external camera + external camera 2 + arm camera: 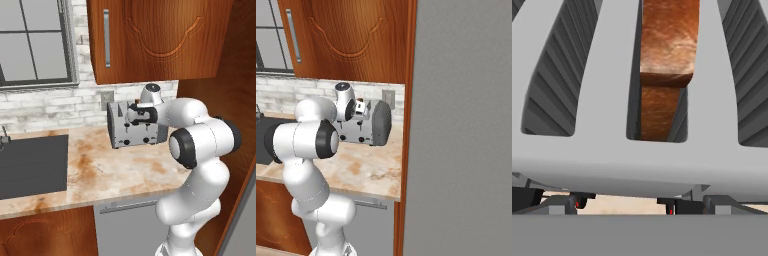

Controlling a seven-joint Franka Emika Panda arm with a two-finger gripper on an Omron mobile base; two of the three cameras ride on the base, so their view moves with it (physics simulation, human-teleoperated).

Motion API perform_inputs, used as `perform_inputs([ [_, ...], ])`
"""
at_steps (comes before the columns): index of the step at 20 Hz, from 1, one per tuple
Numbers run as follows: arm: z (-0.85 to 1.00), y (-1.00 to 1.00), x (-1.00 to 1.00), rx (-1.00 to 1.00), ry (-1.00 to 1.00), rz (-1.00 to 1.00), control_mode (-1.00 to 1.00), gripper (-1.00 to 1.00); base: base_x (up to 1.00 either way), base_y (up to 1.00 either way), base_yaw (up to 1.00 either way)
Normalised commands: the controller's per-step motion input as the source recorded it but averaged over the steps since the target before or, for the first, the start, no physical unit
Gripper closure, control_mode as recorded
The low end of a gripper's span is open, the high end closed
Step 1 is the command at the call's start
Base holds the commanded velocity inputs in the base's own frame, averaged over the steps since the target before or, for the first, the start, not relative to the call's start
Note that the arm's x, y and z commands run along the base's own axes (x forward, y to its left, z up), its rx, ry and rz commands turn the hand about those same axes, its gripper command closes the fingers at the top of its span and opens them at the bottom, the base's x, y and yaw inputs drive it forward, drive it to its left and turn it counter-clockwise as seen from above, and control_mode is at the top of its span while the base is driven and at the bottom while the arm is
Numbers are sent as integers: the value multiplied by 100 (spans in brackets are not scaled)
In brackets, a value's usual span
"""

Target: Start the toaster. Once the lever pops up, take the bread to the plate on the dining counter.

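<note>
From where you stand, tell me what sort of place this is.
A home kitchen, it seems. A toaster with bread in a slot stands on a marble worktop beside a dark sink, with wooden cabinets overhead and a brick wall behind.

The left base view looks from behind the arm, on its left, forward and down at the counter (100,172), the sink (32,165) and the toaster (131,130) by the wall. The right base view looks from behind on the right at the same toaster (372,124) and counter (368,167). The hand view sits very close above the toaster (612,150), looking down into its slots at the bread (668,55).
</note>
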Motion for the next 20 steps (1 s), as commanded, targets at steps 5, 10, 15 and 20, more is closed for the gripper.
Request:
perform_inputs([
  [5,0,0,0,0,0,0,-100,-100,0,0,0],
  [10,-2,0,0,0,0,0,-100,-100,0,0,0],
  [15,-18,0,-1,0,0,0,-100,-100,0,0,0],
  [20,-27,0,-3,0,0,0,-100,-100,0,0,0],
])
